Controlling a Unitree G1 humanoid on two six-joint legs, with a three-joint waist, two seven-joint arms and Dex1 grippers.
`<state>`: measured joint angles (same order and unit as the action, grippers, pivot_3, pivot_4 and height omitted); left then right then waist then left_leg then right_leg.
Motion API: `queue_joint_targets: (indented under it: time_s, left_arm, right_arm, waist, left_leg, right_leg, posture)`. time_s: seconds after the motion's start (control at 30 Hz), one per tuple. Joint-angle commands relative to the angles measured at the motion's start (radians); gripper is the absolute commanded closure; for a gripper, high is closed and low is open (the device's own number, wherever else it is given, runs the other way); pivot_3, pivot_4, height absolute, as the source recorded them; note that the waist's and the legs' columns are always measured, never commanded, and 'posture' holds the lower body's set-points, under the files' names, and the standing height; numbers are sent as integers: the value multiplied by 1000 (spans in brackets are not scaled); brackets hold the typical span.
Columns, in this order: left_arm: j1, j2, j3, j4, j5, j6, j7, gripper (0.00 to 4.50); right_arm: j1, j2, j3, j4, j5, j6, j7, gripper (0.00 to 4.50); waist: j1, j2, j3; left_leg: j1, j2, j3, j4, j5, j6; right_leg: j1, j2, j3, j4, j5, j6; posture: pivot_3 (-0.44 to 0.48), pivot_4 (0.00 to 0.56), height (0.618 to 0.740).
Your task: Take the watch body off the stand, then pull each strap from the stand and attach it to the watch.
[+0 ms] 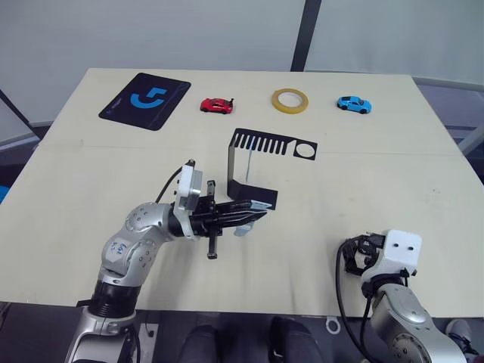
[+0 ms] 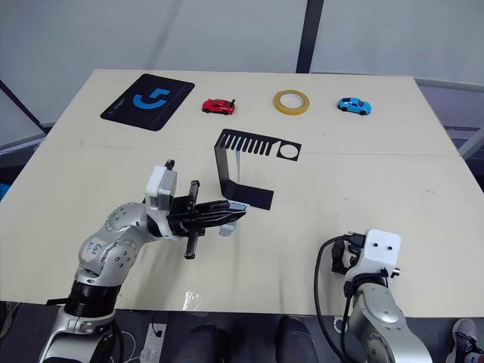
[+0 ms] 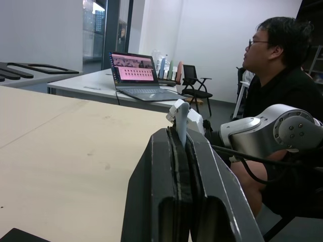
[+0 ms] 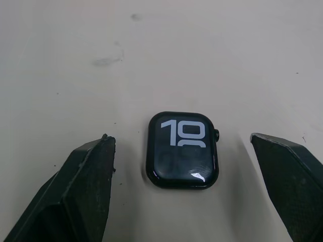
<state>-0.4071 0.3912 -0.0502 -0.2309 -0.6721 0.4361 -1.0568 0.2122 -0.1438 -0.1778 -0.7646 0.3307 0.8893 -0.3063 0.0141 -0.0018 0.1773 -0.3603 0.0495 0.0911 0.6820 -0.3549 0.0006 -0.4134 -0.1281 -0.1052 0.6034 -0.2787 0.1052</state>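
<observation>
The big pale wooden surface [image 1: 363, 174] carries everything here. Near its middle stands the thin black bent metal stand [image 1: 253, 162], with comb-like slots and a round hole in its top plate and a flat foot below.

The left gripper [image 1: 253, 217] is held well above the surface, on the near side of the stand. Its two black fingers [image 3: 174, 186] are pressed tight together. They pinch a thin pale blue-grey strap [image 3: 180, 118], and the strap's end sticks out past the fingertips. From the head views, a bit of the pale strap shows at the gripper's tip, just beside the stand's foot.

The right gripper [image 4: 184, 174] is near the front edge of the surface, well apart from the stand. Its two black fingers [image 4: 75, 194] are spread wide. The small black rounded-square watch body [image 4: 183, 149] lies flat on the surface between them, and neither finger touches it. White digits show on its screen, and a small knob sticks out on one side.

Along the far edge of the surface sit a black mouse pad with a blue logo [image 1: 145, 100], a small red toy car [image 1: 217, 105], a yellow ring of tape [image 1: 290, 100] and a small blue toy car [image 1: 354, 103], all well apart from the stand.

A person in a black top [image 3: 275, 91] sits behind the robot's arm, and an open laptop [image 3: 136, 78] stands on a desk farther back.
</observation>
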Motion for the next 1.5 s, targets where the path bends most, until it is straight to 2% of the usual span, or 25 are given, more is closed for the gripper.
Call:
queue_joint_targets:
  time_s: [0.03,0.33,0.43,0.57,0.6,1.23,1.43,1.5]
  left_arm:
    - [-10,-4,2,-48,-21,0,7,4500]
    - [-9,0,1,-51,-22,6,11,4500]
    - [-15,-1,4,-47,-22,8,12,4500]
    - [-19,-1,5,-43,-21,8,13,4500]
    - [-20,-2,5,-42,-20,8,14,4500]
    - [-47,-1,8,-1,-14,0,1,4500]
    - [-43,3,14,-6,-20,6,2,4500]
    - [-40,5,15,-9,-23,9,1,4500]
  right_arm:
    - [-9,21,11,16,-35,-20,8,18]
    - [-28,59,7,47,-66,-33,29,18]
    - [-25,70,14,48,-77,-34,35,861]
    - [-11,82,24,46,-87,-32,46,2819]
    - [-11,84,23,46,-89,-32,48,2967]
    - [-50,32,-66,71,-73,4,154,2967]
    - [-25,-7,-70,34,-76,7,211,44]
    - [-7,-21,-78,22,-84,-5,221,44]
  waist:
    - [-6,0,0]
    - [-18,0,0]
    - [-18,0,0]
    - [-15,0,0]
    - [-15,0,0]
    - [-16,-1,0]
    - [-16,-1,0]
    - [-18,-1,0]
  left_leg:
    - [0,0,0,0,0,0]
    - [0,0,0,0,0,0]
    - [0,0,0,0,0,0]
    - [0,0,-1,0,0,0]
    - [0,0,-1,0,0,0]
    - [0,0,-1,0,0,0]
    - [0,0,-1,0,0,0]
    - [0,0,-1,-1,0,0]
  right_leg:
    - [0,0,0,0,0,0]
    - [0,0,0,1,0,0]
    - [0,0,0,1,0,0]
    - [0,0,0,0,0,0]
    - [0,-1,0,0,0,0]
    - [0,-1,0,-1,0,0]
    - [0,-1,0,-1,0,0]
    - [0,0,0,0,0,0]
  posture:
    - [0,150,737]
    - [0,150,737]
    - [0,150,737]
    - [0,150,737]
    - [0,150,737]
    - [0,150,737]
    - [0,150,737]
    - [0,150,737]
